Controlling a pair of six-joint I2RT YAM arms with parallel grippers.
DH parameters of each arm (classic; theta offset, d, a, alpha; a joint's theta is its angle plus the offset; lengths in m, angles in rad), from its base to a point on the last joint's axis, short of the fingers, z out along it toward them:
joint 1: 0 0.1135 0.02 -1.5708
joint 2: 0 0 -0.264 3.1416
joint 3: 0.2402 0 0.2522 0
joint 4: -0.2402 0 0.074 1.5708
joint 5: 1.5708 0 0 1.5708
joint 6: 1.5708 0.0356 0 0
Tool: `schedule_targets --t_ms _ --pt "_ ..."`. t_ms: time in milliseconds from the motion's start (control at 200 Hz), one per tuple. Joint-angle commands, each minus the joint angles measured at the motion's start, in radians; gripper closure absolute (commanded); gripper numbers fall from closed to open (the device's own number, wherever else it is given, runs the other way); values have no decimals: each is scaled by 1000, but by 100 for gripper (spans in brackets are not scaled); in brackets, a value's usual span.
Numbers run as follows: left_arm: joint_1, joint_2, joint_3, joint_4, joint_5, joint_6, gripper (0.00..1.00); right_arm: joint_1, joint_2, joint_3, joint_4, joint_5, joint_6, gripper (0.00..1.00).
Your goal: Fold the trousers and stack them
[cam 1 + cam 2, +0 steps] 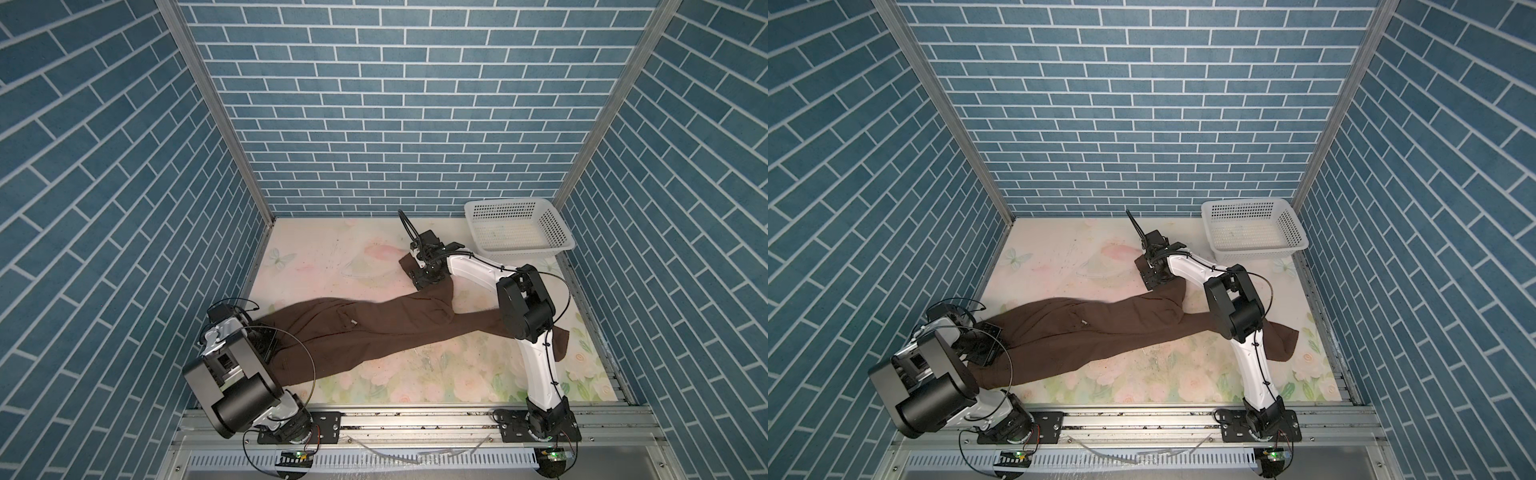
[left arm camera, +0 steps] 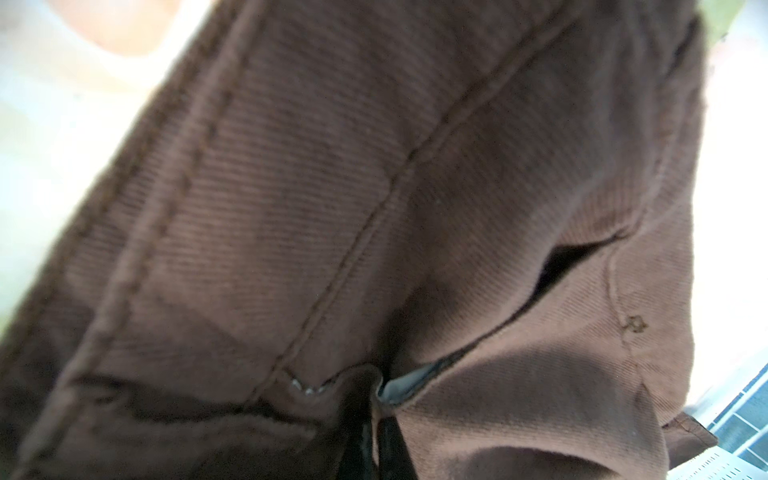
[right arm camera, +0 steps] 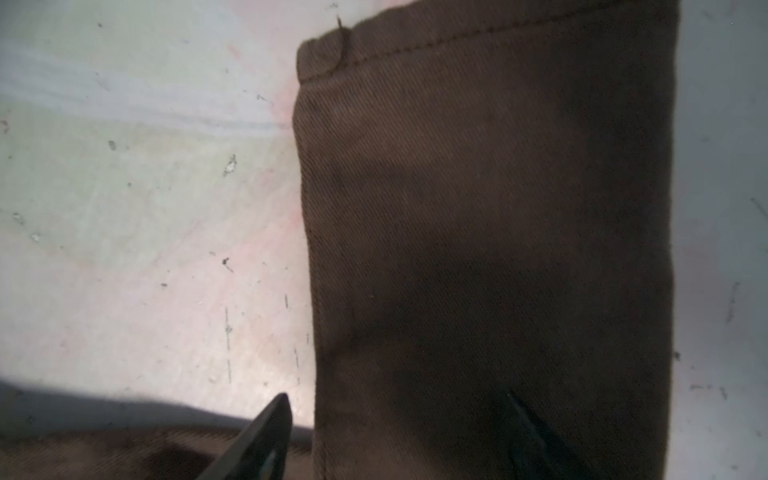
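Trousers (image 1: pixel 365 328): on counter (image 1: pixel 324 257), long axis lower left to upper right.
Left claw (image 1: pixel 264 343): clamped on waist end, lower left.
Right claw (image 1: pixel 424 276): jaws apart over leg hem, upper centre.

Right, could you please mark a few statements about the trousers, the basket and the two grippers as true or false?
1. The trousers lie folded in a neat stack. False: they stretch unfolded across the table.
2. The left gripper is shut on the trousers' wide end. True.
3. The white basket holds part of the trousers. False: no fabric is in it.
4. The right gripper sits at a leg end, jaws apart. True.
5. Both legs lie together. False: they split, one reaching the right gripper, one passing under the right arm.
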Motion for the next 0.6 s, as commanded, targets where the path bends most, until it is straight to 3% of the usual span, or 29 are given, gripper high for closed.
schedule_targets --t_ms 0,85,270,360,415,515,595 --pt "2 16 -9 -9 6 10 92 -1 46 -29 -17 -7 -25 30" --pt "2 16 -9 -9 9 10 92 -9 58 -6 -15 -71 -21 45" --pt "3 19 -7 -8 11 11 92 -20 91 237 -123 -96 -26 100" --pt "2 26 -3 -14 4 13 92 -24 31 362 -175 -115 -20 100" --pt "4 33 -5 -12 3 13 92 -26 -85 360 -134 -143 -18 100" --pt "3 50 0 -2 8 11 92 -31 -299 253 -36 -38 -33 100" --pt "3 65 9 5 13 8 92 -48 -487 69 39 70 -21 100"
